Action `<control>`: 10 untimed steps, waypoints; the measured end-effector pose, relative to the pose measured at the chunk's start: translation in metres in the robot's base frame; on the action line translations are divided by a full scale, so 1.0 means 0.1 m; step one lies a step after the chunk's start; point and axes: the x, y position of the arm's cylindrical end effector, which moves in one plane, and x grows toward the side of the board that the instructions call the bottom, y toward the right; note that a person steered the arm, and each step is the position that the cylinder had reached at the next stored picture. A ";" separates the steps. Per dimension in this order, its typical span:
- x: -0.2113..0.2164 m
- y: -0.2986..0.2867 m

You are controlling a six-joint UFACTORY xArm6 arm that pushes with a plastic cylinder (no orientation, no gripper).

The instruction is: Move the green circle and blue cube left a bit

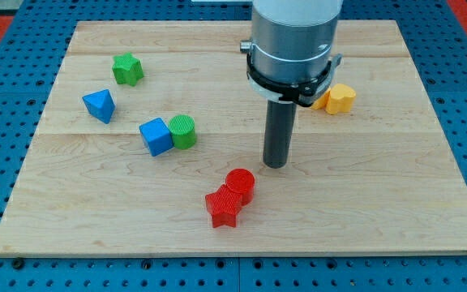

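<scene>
The green circle (182, 131) and the blue cube (156, 135) sit touching each other left of the board's middle, the cube on the left. My tip (276, 165) rests on the board well to the right of the green circle and just above and right of the red circle (240, 185). It touches no block.
A red star (222, 208) touches the red circle at lower left. A blue triangle (99, 105) and a green star (127, 69) lie at upper left. A yellow block (340, 98) and an orange one (322, 101) sit at the right, partly behind the arm. The wooden board (379, 203) ends on all sides.
</scene>
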 end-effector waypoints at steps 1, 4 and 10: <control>0.00 0.02; 0.01 -0.01; -0.32 -0.49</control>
